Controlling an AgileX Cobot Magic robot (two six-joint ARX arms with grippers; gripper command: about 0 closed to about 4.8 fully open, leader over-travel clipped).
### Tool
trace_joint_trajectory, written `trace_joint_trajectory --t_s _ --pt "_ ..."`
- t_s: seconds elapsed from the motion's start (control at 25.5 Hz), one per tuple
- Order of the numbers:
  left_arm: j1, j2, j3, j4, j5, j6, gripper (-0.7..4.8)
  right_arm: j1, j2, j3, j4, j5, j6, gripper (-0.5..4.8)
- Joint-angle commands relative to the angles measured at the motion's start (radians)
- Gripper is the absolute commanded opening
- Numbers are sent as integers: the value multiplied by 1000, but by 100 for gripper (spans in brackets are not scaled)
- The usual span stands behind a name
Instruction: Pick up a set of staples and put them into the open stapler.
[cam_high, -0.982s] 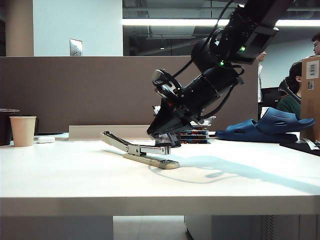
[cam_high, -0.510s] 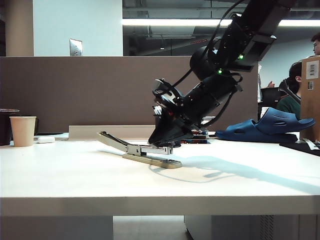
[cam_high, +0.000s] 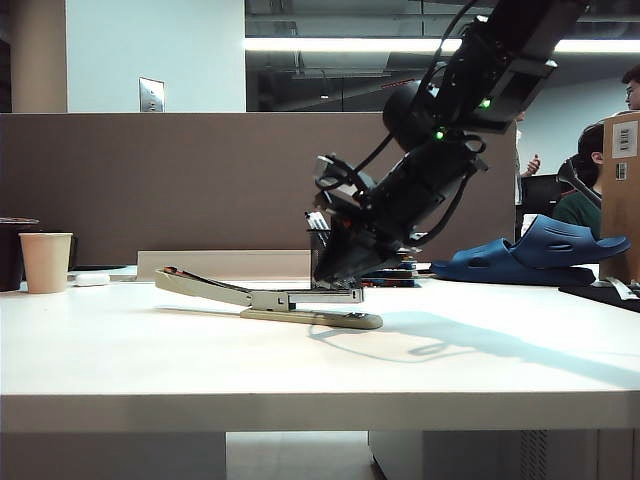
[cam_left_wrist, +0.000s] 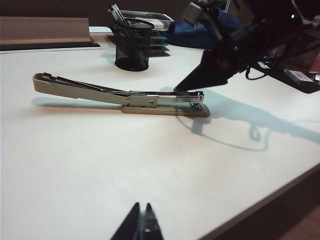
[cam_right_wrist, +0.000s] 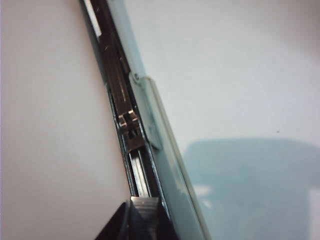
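The stapler (cam_high: 265, 298) lies open at the centre of the surface (cam_high: 150, 360). The right hand (cam_right_wrist: 145, 212) sits on its magazine channel, fingers (cam_right_wrist: 145, 205) slightly apart around the set of staples (cam_right_wrist: 139, 177), which appears to rest in the channel. Judged procedure: release fully, withdraw straight upward, avoid nudging the stapler. The left hand (cam_left_wrist: 140, 227) is closed, empty, at the frame's lower edge.

Black right arm (cam_high: 440, 150) with looping black cables, green indicator lights (two, perhaps), tapered dark gripper (cam_high: 335, 272).
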Motion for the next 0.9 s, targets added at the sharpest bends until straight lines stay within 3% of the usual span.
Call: trace_joint_trajectory --t_s 0.04,0.51,0.63,0.9 --pt "2 0 1 -6 6 1 -6 -1 -27 2 31 1 -3 127" --pt "2 0 1 -6 6 1 -6 -1 -44 2 25 -1 -3 120" --pt "2 0 1 -7 6 1 -6 -11 -72 2 34 12 -3 6" --pt "2 0 1 -7 -8 1 -6 -85 -195 1 -32 179 -4 -6"
